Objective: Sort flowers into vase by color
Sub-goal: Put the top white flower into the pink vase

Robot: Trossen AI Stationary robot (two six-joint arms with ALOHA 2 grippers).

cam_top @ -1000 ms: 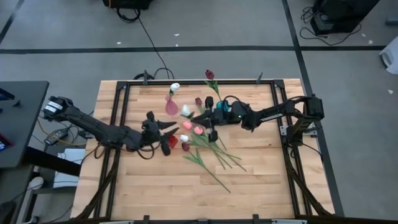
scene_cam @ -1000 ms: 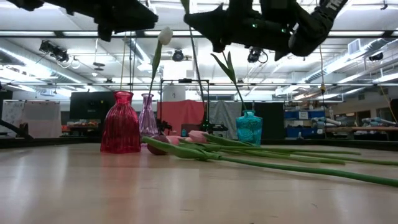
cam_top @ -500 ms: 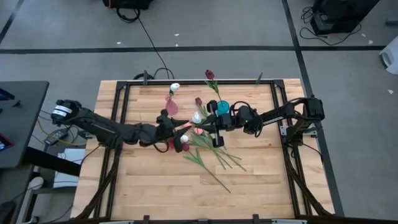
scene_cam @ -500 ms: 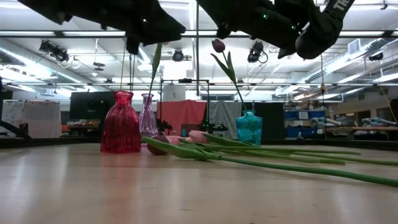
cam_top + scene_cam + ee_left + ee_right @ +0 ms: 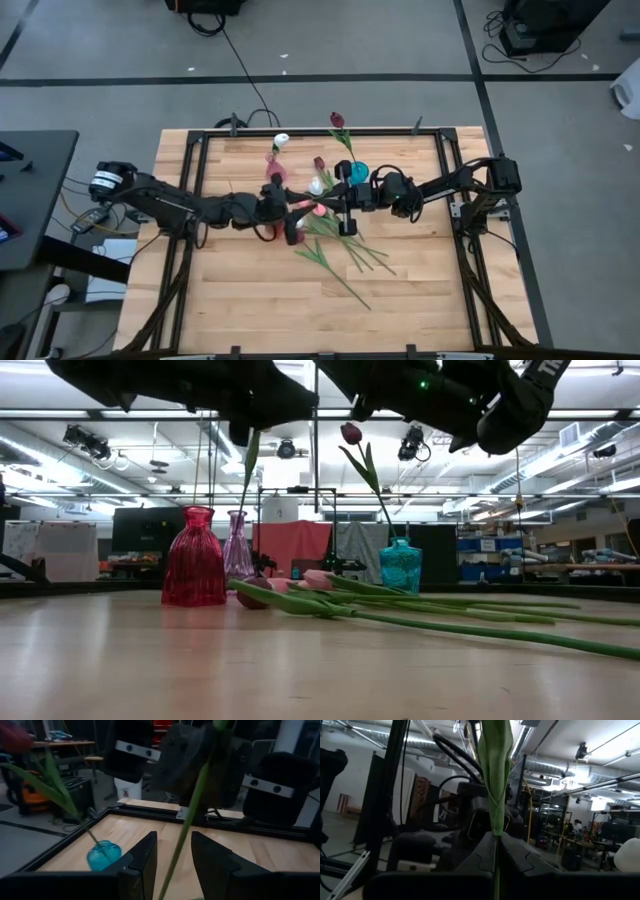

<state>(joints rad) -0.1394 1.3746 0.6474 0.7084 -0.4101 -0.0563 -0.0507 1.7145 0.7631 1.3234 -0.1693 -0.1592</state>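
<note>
Seen from above, a wooden table (image 5: 250, 310) holds three vases near its far middle: a pink vase (image 5: 275, 171), a teal vase (image 5: 357, 172) and a red vase (image 5: 268, 229) partly under the left arm. The two dark arms meet over the table's centre. The left gripper (image 5: 293, 205) and the right gripper (image 5: 335, 203) face each other just apart, with a white tulip (image 5: 316, 186) between and slightly behind them. A loose pile of tulips (image 5: 340, 250) lies on the wood beneath and in front of them, stems fanning toward the near right. One white flower (image 5: 281, 141) stands in the pink vase and a maroon flower (image 5: 337, 120) in the teal vase.

From table height, the red vase (image 5: 194, 556), the pink vase (image 5: 237, 550) and the teal vase (image 5: 401, 565) stand upright, and the pile (image 5: 400, 610) lies flat on the table. Both arms hang dark across the top.

The left wrist camera shows its fingers (image 5: 142, 857) spread apart, a green stem (image 5: 187, 820) running up between them without visible contact; the teal vase (image 5: 104, 855) sits on the table beyond.

The right wrist camera shows its fingers (image 5: 482, 855) pressed together, pinching a green stem (image 5: 495, 780) that rises straight up.
</note>
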